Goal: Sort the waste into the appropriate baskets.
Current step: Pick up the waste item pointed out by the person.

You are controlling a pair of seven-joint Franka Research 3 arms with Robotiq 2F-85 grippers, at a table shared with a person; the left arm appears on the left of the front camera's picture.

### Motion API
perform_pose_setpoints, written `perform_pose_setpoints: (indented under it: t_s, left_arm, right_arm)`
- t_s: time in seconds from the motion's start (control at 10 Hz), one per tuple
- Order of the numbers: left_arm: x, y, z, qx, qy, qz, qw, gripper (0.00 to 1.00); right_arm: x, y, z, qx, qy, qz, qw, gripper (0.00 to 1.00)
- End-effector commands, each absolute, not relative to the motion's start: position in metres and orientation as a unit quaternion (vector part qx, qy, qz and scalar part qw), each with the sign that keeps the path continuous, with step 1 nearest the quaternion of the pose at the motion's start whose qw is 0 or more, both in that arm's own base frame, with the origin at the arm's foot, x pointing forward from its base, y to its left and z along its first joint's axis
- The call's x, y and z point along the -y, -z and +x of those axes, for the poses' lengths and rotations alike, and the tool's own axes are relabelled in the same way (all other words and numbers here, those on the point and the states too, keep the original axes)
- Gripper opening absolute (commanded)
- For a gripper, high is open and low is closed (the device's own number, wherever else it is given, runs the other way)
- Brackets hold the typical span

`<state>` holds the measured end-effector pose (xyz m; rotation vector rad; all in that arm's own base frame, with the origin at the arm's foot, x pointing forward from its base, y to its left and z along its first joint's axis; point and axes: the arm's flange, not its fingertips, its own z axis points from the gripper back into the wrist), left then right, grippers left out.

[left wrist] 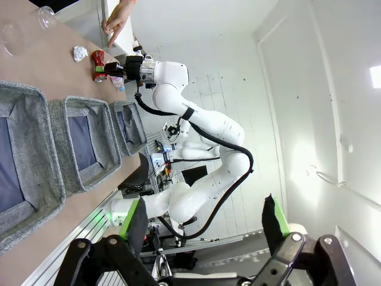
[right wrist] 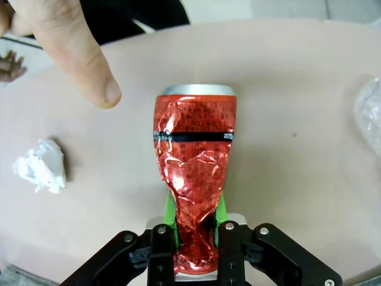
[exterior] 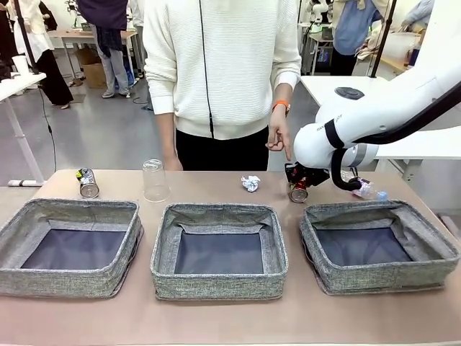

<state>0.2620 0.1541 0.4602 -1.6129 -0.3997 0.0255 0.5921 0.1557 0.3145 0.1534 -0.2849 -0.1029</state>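
Resting near the far edge of the table (exterior: 216, 317), behind the right basket (exterior: 382, 277), the red can (right wrist: 193, 149) is clenched at its crushed end by the right gripper (right wrist: 194, 211). A person's finger (right wrist: 83, 59) points just beside it. The left gripper (left wrist: 204, 208) hangs wide apart.

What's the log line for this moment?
right gripper: shut on crushed red can | left gripper: open, holding nothing | person's hand: pointing down beside can

The crushed can (right wrist: 195, 155) lies in my right claw (right wrist: 193, 221) on the table (right wrist: 286, 179), toward twelve o'clock; paper ball (right wrist: 40, 167) at nine, person's fingertip (right wrist: 98, 89) at eleven, bottle (right wrist: 369, 107) at two.
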Motion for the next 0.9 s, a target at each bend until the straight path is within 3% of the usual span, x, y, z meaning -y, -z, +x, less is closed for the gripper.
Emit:
perform_pose_setpoints:
  t_s: [0.0, 0.3, 0.4, 0.5, 0.7, 0.8]
  left_arm:
    - [-0.152, -0.463, 0.261, 0.187, -0.004, -0.722, 0.666, 1.00]
    - [-0.152, -0.463, 0.261, 0.187, -0.004, -0.722, 0.666, 1.00]
    - [-0.152, -0.463, 0.261, 0.187, -0.004, -0.722, 0.666, 1.00]
    - [-0.152, -0.463, 0.261, 0.187, -0.004, -0.722, 0.666, 1.00]
    - [-0.152, -0.463, 0.261, 0.187, -0.004, -0.722, 0.666, 1.00]
    - [-0.152, -0.463, 0.261, 0.187, -0.004, -0.722, 0.666, 1.00]
  right_arm:
    - [-0.159, -0.309, 0.593, 0.137, 0.076, 0.072, 0.985, 0.00]
    - [-0.155, -0.313, 0.592, 0.139, 0.089, 0.078, 0.983, 0.00]
    - [-0.142, -0.329, 0.586, 0.152, 0.094, 0.070, 0.981, 0.14]
    - [-0.126, -0.361, 0.571, 0.159, 0.110, 0.085, 0.977, 0.14]
    - [-0.112, -0.454, 0.506, 0.197, 0.133, 0.114, 0.965, 0.14]
    - [-0.130, -0.489, 0.457, 0.169, 0.113, 0.172, 0.964, 0.14]
